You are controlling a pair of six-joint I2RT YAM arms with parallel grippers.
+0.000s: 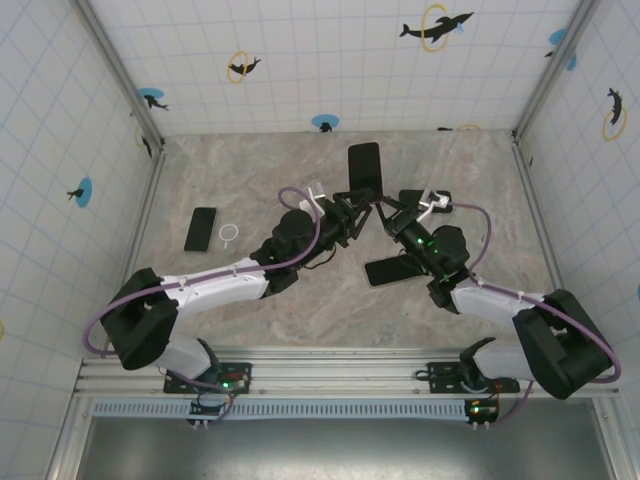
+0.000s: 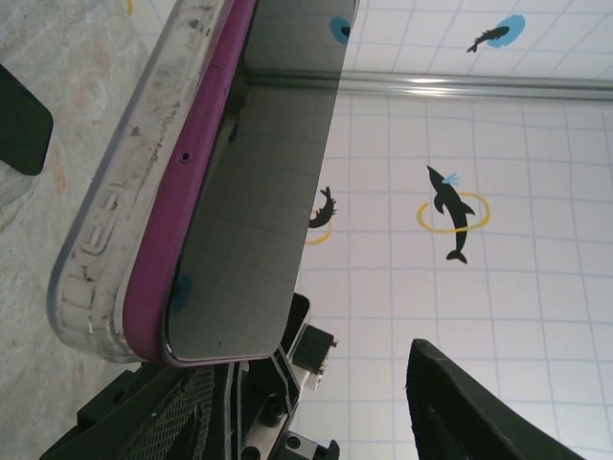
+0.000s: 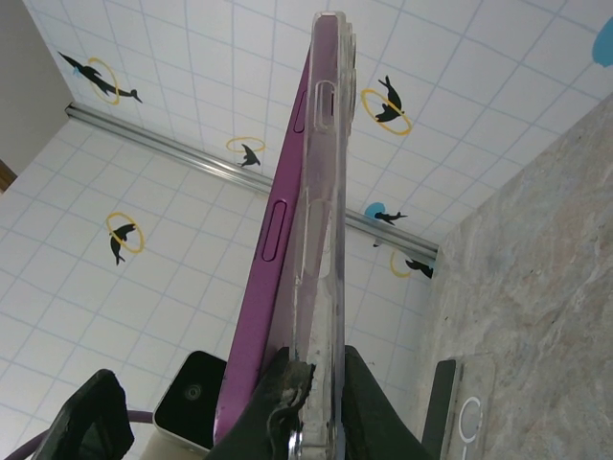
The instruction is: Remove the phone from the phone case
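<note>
While the right gripper (image 3: pixel 321 376) is clamped on the lower edge of the clear phone case (image 3: pixel 322 192), the purple phone (image 3: pixel 276 235) stands nearly upright in it, raised above the marble table (image 1: pixel 300 310) near its middle. From the top camera the phone (image 1: pixel 364 165) rises between the two wrists, the right gripper (image 1: pixel 386 216) meeting it from one side and the left gripper (image 1: pixel 350 214) from the other. At the left wrist the jaws stand apart around the phone's bottom end: one finger (image 2: pixel 182 417) sits under the scuffed case (image 2: pixel 120 201), the other finger (image 2: pixel 460 407) is clear of the dark screen (image 2: pixel 259 192). A second dark phone (image 1: pixel 201 229) and a white ring (image 1: pixel 229 234) lie just beside each other on the left
</note>
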